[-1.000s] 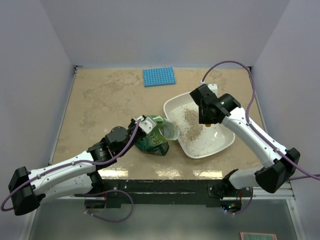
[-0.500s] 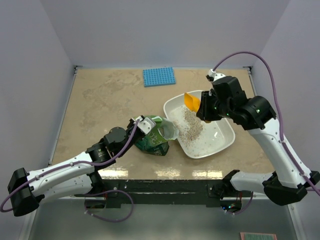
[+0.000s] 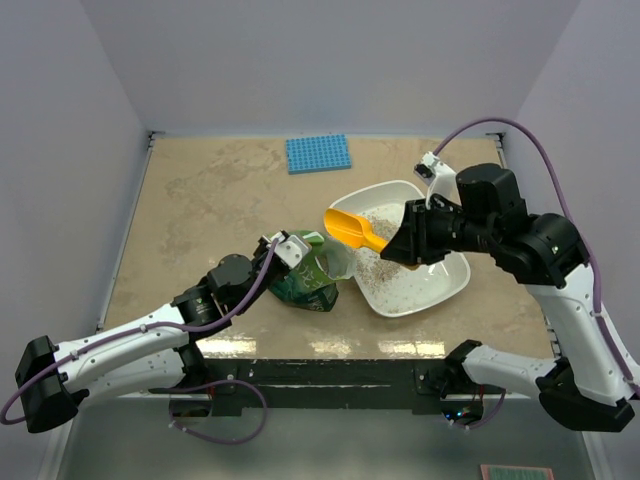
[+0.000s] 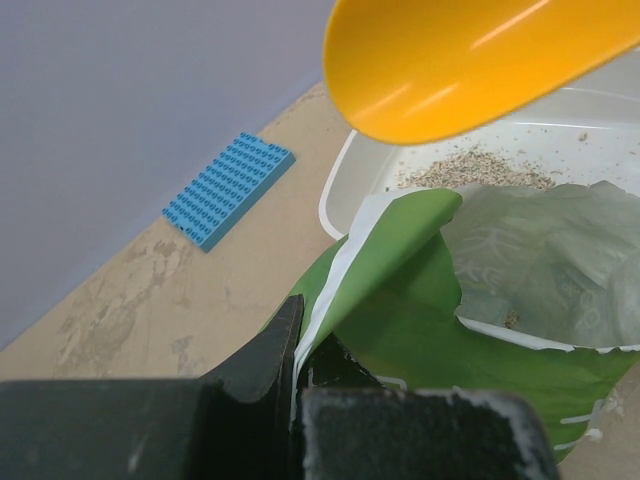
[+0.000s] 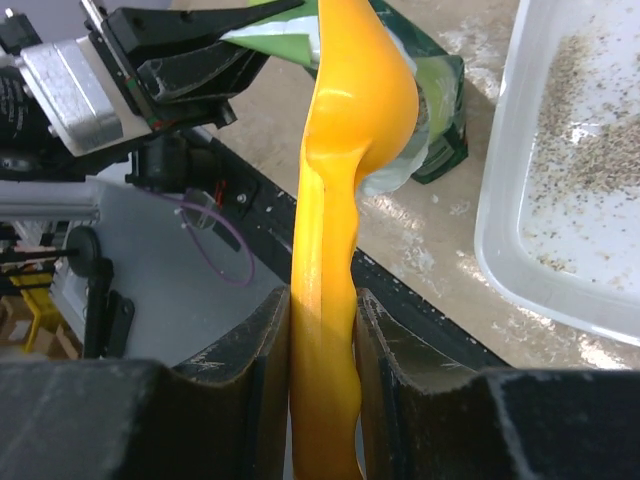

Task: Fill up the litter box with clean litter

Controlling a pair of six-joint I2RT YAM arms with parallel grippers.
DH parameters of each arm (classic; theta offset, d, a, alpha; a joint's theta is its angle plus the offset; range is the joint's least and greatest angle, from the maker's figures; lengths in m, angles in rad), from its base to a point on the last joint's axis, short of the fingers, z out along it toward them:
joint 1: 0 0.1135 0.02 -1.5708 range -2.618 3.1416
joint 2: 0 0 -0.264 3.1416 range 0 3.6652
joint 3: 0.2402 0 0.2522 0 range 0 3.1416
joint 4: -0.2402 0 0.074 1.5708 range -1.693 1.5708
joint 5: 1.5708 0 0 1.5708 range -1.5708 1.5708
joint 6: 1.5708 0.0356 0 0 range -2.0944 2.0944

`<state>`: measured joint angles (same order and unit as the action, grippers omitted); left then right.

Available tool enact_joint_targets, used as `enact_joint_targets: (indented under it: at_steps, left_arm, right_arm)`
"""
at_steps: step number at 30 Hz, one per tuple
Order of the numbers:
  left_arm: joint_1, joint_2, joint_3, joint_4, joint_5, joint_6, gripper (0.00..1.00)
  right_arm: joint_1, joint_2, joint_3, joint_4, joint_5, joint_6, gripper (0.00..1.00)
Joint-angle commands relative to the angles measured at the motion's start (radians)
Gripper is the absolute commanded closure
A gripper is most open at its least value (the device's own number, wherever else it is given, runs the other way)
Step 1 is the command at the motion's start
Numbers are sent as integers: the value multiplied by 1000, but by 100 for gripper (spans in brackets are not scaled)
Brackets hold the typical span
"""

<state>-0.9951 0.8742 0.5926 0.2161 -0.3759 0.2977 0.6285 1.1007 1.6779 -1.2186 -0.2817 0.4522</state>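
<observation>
Clamping the scoop (image 3: 350, 228) handle in the right fingers (image 5: 250, 370), long axis running across the litter box (image 3: 432, 285) toward the bag (image 3: 300, 285) just left of it. Pinching the bag's lip in clenched left fingers (image 4: 265, 350). Only thin litter (image 3: 376, 267) inside the box.

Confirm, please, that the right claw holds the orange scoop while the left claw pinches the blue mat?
Not quite: the left claw pinches the green bag, not the mat, which lies well apart; the left wrist view shows it. The right claw does hold the scoop.
</observation>
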Motion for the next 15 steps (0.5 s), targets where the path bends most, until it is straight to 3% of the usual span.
enact_joint_targets:
  at_steps: [1, 15]
  left_arm:
    - [9, -29, 3, 45, -67, -5, 100]
    - [7, -26, -1, 43, -77, -3, 100]
  right_arm:
    - [2, -28, -46, 4, -108, -20, 100]
    - [4, -110, -196, 1, -111, -3, 100]
